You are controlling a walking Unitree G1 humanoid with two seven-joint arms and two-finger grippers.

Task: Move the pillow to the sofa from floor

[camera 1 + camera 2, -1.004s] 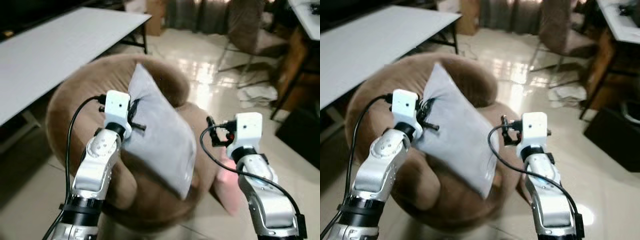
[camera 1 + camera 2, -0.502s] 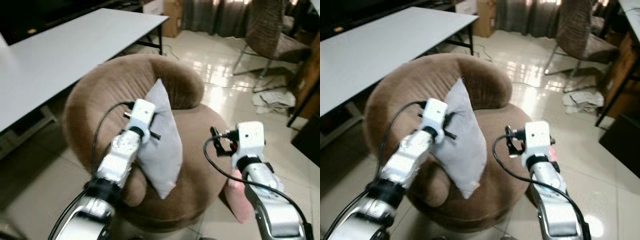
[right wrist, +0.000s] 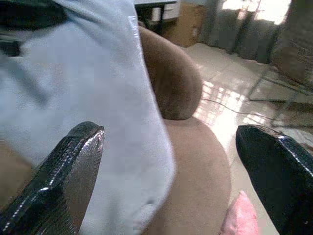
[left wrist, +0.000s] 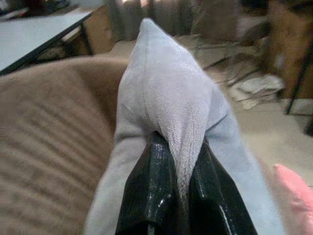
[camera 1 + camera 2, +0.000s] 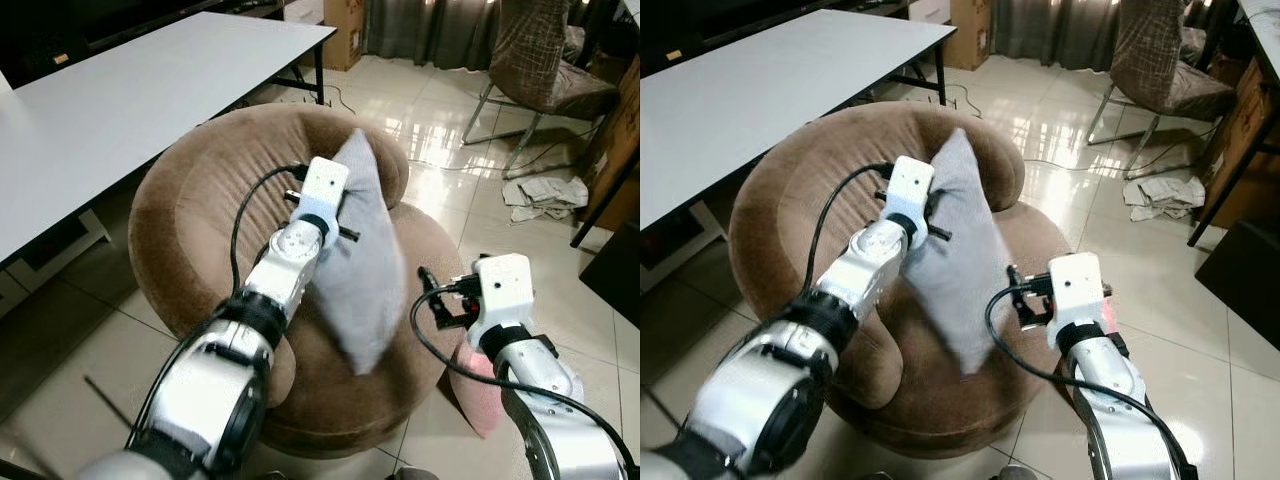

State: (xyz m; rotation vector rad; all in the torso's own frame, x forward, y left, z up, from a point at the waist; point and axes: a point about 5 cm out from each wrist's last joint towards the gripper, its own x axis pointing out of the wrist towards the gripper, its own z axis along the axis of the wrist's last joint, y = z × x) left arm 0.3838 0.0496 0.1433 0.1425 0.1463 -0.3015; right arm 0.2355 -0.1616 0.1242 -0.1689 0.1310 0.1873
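Left eye view: we see our left end effector [image 5: 340,215] reaching over the round brown sofa [image 5: 190,215], clamped on an edge of the grey pillow [image 5: 362,270], which hangs in the air above the seat, close to the backrest. Our right end effector [image 5: 432,300] waits beside the pillow's lower part, over the seat's front edge. A pink cushion [image 5: 478,395] lies on the tiled floor [image 5: 80,340] against the sofa, a white tabletop [image 5: 120,100] stands behind, and a chair [image 5: 545,80] and crumpled paper [image 5: 545,192] lie farther off.

Right eye view: the same scene.

Left wrist view: both black fingers [image 4: 156,196] pinch a fold of the pillow.

Right wrist view: our fingers [image 3: 63,166] stand wide apart, holding nothing; the pillow hangs just before them.
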